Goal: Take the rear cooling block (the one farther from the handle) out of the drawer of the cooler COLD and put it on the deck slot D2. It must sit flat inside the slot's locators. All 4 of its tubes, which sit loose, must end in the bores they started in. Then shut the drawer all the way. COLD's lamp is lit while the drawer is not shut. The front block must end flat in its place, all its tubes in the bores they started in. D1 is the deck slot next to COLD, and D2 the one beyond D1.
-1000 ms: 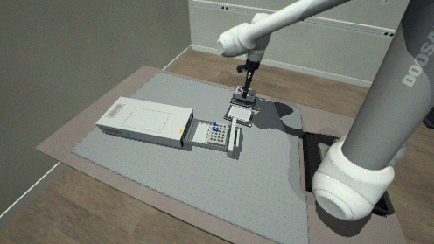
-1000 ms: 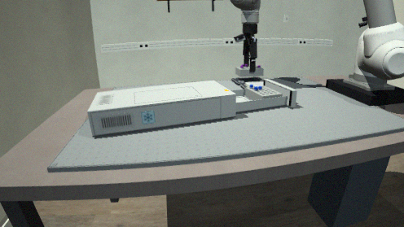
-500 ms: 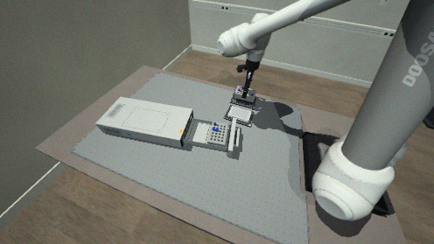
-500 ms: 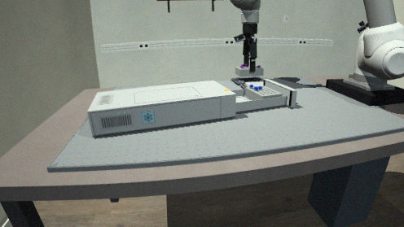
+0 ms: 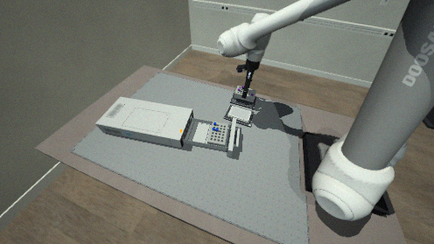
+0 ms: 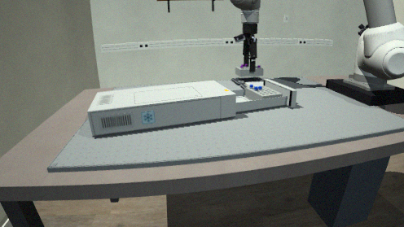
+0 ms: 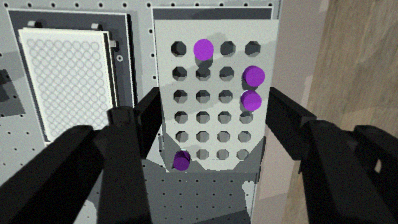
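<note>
My gripper [image 5: 246,95] [image 6: 249,67] [image 7: 213,102] is shut on the rear cooling block [image 5: 240,95] [image 6: 242,72] [image 7: 215,86]. It holds the block level above slot D2 [image 7: 215,13]; the exterior view shows a gap beneath. Four purple-capped tubes stand in the block; one [image 7: 181,160] is in a corner bore. The block hides most of D2 and its locators. COLD [image 5: 146,119] [image 6: 163,101] has its drawer [image 6: 265,105] open and its lamp [image 5: 181,130] [image 6: 226,90] lit orange. The front block [image 5: 217,136] [image 6: 269,93] sits in the drawer with blue-capped tubes. The drawer's rear place [image 5: 201,133] is empty.
Slot D1 [image 7: 122,30], between D2 and the drawer, holds a white plate [image 5: 240,113] [image 7: 70,80]. The drawer's upright front and handle [image 5: 238,137] [image 6: 292,97] stand near D1. The deck's edge lies just beyond D2 in the wrist view.
</note>
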